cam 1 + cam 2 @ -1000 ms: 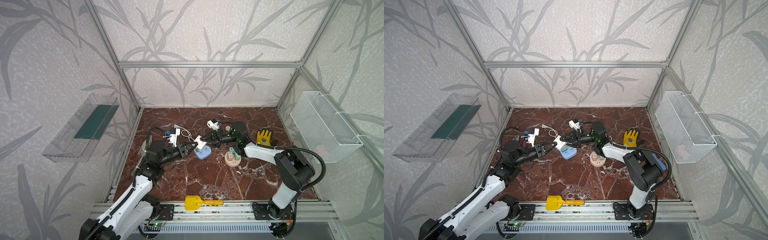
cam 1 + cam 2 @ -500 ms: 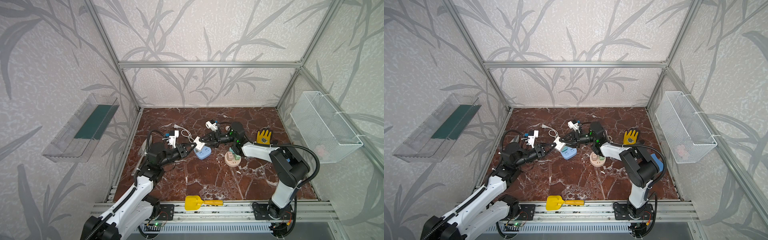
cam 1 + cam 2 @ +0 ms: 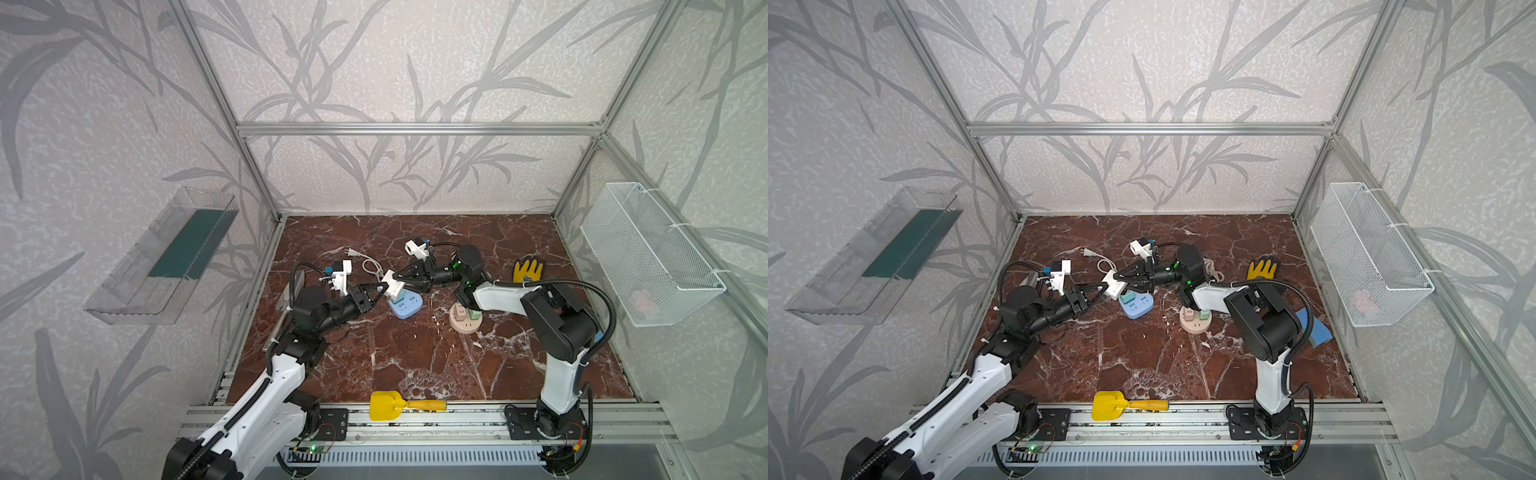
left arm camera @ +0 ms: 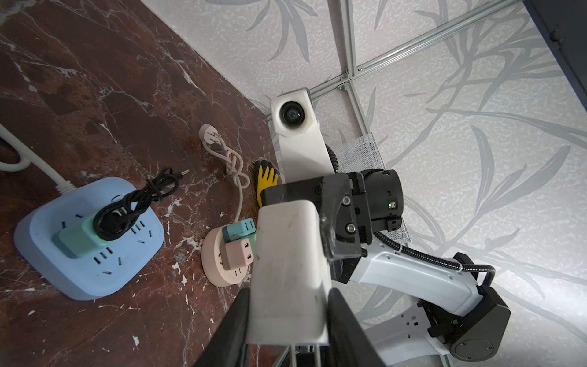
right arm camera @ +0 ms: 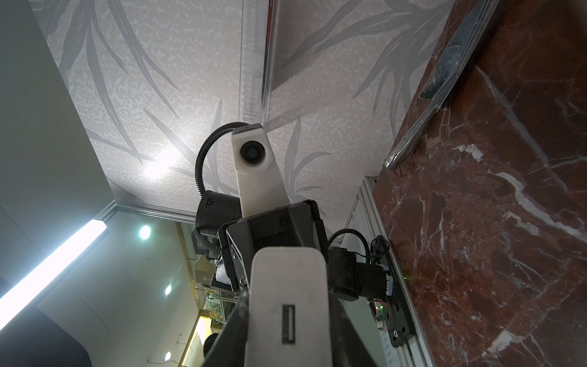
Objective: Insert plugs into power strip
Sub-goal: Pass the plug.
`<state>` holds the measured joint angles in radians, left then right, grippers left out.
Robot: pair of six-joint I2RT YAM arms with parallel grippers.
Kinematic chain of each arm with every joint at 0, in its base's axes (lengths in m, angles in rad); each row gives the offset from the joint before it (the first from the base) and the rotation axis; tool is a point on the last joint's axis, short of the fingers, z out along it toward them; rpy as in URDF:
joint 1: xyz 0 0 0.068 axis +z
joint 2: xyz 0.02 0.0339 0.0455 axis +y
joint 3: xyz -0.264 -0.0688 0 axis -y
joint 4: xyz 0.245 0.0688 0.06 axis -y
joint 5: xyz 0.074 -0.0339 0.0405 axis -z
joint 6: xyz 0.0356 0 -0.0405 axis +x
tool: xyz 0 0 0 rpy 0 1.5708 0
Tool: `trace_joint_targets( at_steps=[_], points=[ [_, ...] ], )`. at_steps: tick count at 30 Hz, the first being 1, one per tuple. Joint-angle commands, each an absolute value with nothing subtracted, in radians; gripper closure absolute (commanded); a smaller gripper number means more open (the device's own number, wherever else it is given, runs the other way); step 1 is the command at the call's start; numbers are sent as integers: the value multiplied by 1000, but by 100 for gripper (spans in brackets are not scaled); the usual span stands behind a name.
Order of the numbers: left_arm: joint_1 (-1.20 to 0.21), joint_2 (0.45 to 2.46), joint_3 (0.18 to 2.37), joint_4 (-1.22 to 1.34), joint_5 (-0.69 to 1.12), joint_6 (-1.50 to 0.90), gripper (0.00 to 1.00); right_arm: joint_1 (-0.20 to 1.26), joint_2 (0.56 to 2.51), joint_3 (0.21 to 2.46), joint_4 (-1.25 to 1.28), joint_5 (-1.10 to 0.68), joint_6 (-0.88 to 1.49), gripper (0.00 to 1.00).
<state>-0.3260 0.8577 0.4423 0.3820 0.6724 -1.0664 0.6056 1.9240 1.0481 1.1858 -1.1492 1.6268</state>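
Both ends of the white charger (image 3: 392, 286) are gripped, wrists nose to nose. Its long axis lies along the line between the two wrists, near level, slightly tilted in both top views. The prongs point back toward the left wrist; the face with the USB slot looks toward the right wrist.

Left fingers (image 4: 232, 327) pinch the prong end, one on each flank. Right fingers (image 5: 225, 343) pinch the slot end the same way.

The charger is held clear of the worktop (image 3: 415, 361). It hangs high above the blue power strip (image 3: 413, 309) and the teal plug (image 4: 73, 243) seated there.

Left arm (image 3: 266, 395) reaches up from the near rail, forearm low. Right arm (image 3: 557, 324) has its elbow raised, forearm folded back toward centre.
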Motion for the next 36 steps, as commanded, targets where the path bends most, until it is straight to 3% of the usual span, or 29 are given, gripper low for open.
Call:
trace_joint_targets(
  at_steps=[1, 7, 9, 12, 15, 18, 20, 21, 25, 28, 31, 36],
  points=[
    [-359, 852, 442, 469, 764, -1048, 59, 689, 1928, 1078, 1207, -1138, 1655, 100],
    [-359, 840, 439, 450, 754, -1043, 60, 693, 1929, 1084, 1201, -1138, 1651, 100],
    [-359, 835, 435, 448, 748, -1043, 81, 692, 1931, 1086, 1197, -1137, 1649, 100],
    [-358, 828, 434, 434, 741, -1033, 100, 692, 1931, 1089, 1186, -1141, 1644, 100],
    [-357, 811, 429, 410, 717, -1009, 100, 691, 1921, 1088, 1148, -1143, 1618, 85],
    [-358, 779, 437, 327, 664, -940, 100, 679, 1895, 1082, 1073, -1144, 1571, 47],
    [-359, 750, 465, 196, 604, -835, 100, 658, 1863, 1072, 1001, -1143, 1531, 32],
    [-359, 738, 476, 139, 566, -781, 100, 646, 1841, 1067, 961, -1145, 1504, 29],
    [-364, 734, 525, -24, 440, -618, 100, 584, 1726, 1051, 654, -1127, 1319, 27],
    [-365, 709, 505, -8, 389, -604, 100, 554, 1634, 1082, 310, -1074, 1099, 27],
    [-365, 713, 477, 57, 405, -637, 100, 556, 1592, 1155, 4, -1025, 879, 34],
    [-364, 821, 480, 280, 625, -803, 100, 552, 1577, 1156, -24, -1066, 784, 38]
  ],
)
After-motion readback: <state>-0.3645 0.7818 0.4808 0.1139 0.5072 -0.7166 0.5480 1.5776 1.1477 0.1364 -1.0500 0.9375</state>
